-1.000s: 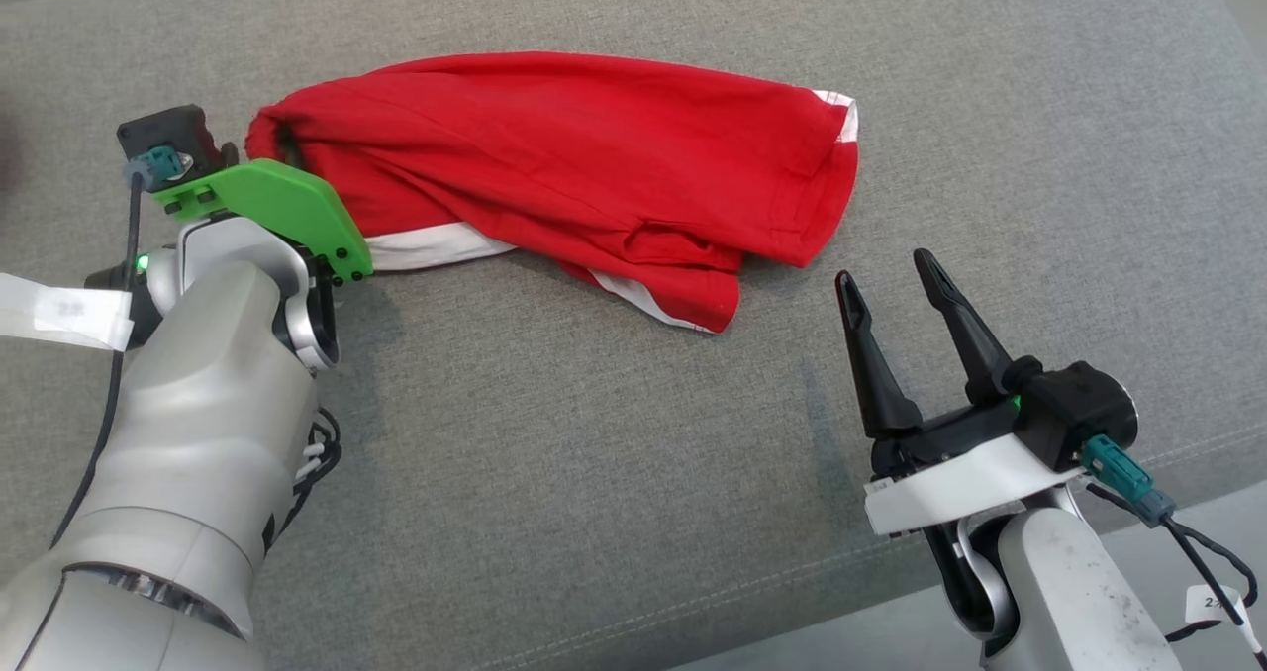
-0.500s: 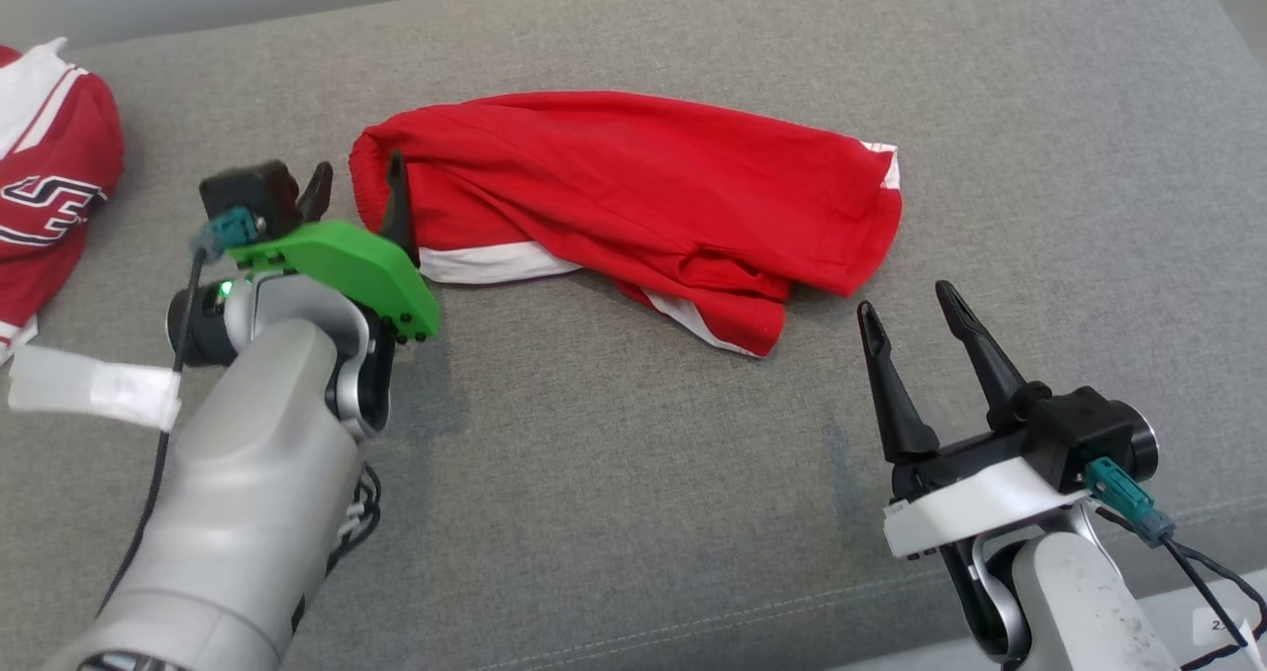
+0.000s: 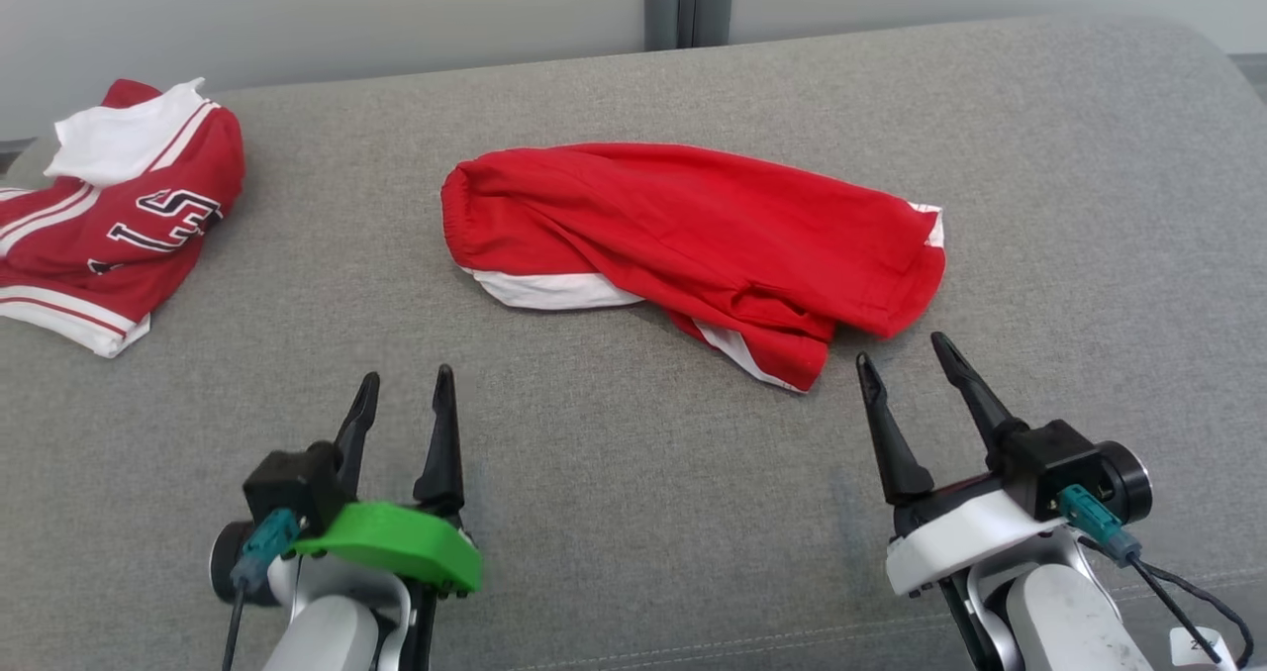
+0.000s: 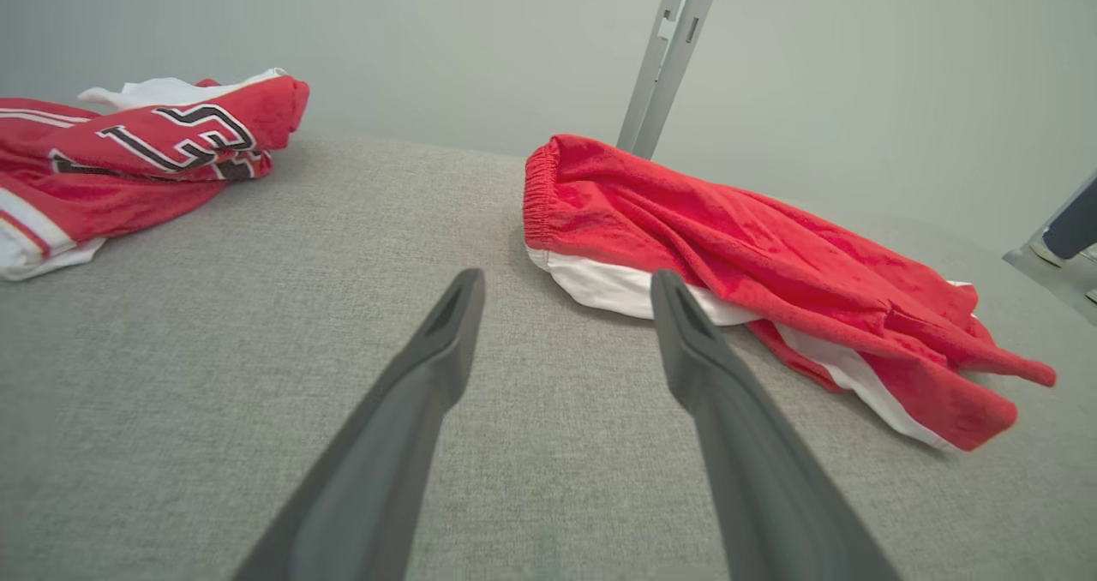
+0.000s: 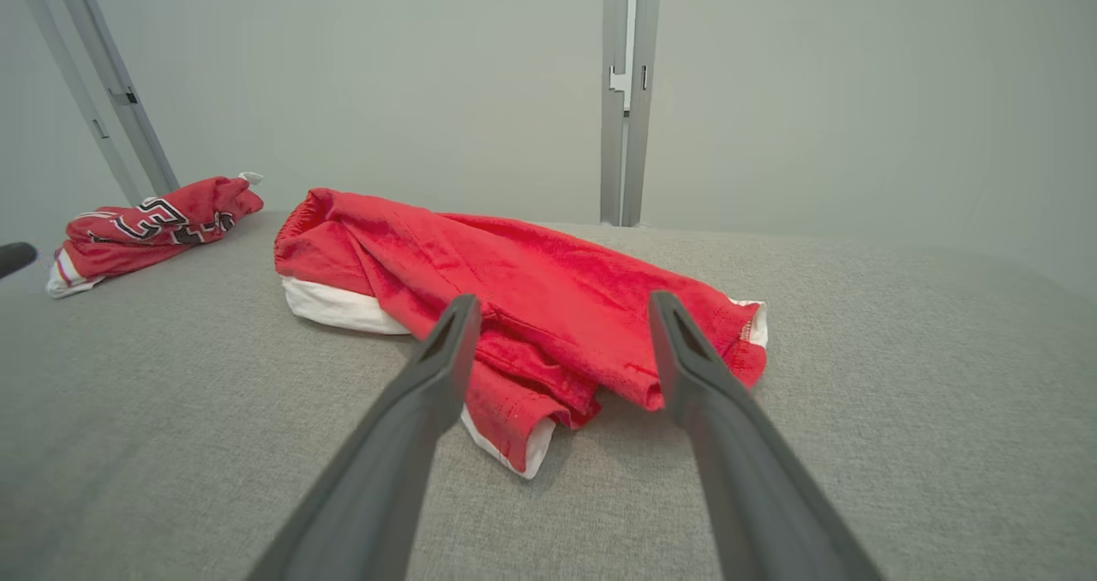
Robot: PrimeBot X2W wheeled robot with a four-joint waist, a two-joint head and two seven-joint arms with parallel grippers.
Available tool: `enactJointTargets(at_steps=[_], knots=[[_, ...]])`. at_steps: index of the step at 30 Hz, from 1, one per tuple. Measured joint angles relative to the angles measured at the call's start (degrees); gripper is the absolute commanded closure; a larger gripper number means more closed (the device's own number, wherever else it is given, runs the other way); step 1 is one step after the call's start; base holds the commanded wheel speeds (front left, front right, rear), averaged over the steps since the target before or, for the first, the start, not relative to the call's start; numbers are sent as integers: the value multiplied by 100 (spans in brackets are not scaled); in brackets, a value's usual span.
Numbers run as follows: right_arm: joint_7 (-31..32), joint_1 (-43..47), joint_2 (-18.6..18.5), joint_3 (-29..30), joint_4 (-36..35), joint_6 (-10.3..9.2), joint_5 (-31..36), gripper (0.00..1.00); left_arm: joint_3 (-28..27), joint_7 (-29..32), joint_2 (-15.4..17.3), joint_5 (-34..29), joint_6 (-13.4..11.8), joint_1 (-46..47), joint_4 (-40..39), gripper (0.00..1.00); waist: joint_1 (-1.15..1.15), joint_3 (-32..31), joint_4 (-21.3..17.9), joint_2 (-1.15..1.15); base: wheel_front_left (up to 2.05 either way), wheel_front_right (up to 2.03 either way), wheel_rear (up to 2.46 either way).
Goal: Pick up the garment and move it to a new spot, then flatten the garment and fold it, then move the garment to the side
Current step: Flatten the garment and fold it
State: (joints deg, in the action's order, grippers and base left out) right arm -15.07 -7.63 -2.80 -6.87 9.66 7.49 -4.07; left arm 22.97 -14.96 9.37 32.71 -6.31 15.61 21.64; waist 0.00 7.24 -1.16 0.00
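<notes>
Right gripper (image 3: 903,349) gapes wide and empty, the garment (image 3: 693,236) lying crosswise just beyond its tips; left gripper (image 3: 407,374), equally wide, sits farther off, with it ahead-right.

My left gripper (image 3: 407,374) sits low at my left, both fingers (image 3: 440,433) spread wide and pointing forward, holding nothing, with the green wrist plate (image 3: 396,544) just behind. My right gripper (image 3: 901,347) sits low at my right, spread just as wide and empty, tips leaning slightly leftward, white wrist plate (image 3: 950,542) behind.
</notes>
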Motion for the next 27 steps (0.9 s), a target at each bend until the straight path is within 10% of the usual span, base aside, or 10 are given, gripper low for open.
enactJointTargets(at_steps=[21,25,27], knots=[[0,-1662,-186,-271,3023,1,1081,0,-612,-1,-531,-1080,286,-1440,-1305,0,0,-69,722,0,0,0,0],[0,-1992,-256,-309,3551,1,1147,17,-615,-1,-581,-1100,337,-1427,-1281,0,0,39,933,0,0,0,0],[0,-2108,-291,-319,3731,1,1155,51,-620,-1,-605,-1111,353,-1418,-1282,0,0,94,1030,0,0,0,0]])
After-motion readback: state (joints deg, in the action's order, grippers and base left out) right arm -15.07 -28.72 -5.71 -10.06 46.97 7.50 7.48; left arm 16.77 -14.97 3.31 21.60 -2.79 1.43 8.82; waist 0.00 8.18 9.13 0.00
